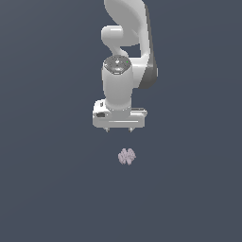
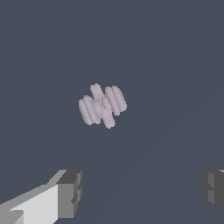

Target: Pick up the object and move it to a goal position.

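Centrally, upper half of exterior view: white arm [image 1: 125, 52] pointing down, gripper [image 1: 118, 129] spread wide, nothing between fingertips. Just below and slightly toward exterior view's right: pale pinkish-mauve lumpy object [image 1: 126, 156] on dark grey floor [image 1: 47, 189], apart from gripper. Wrist view: object [image 2: 102, 106] clear of both fingers [image 2: 70, 194], wide gap between them, not touching.
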`<control>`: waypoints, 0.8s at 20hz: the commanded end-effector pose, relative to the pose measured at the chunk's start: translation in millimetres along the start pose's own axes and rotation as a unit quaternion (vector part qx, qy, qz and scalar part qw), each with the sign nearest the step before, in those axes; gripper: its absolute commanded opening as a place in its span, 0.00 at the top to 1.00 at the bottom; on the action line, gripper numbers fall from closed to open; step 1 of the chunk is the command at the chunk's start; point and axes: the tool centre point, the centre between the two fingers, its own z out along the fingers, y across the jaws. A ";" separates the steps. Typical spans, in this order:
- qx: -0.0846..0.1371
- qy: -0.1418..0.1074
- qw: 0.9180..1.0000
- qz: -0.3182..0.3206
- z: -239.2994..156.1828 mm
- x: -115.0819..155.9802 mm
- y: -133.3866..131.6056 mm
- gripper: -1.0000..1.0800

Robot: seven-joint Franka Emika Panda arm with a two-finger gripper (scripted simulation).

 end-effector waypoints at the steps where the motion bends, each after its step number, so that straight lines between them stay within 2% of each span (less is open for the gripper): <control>1: 0.000 0.000 1.000 0.000 0.0 0.0 0.0 0.04; 16: -0.008 -0.006 1.000 -0.002 6.7 -5.4 7.0 0.04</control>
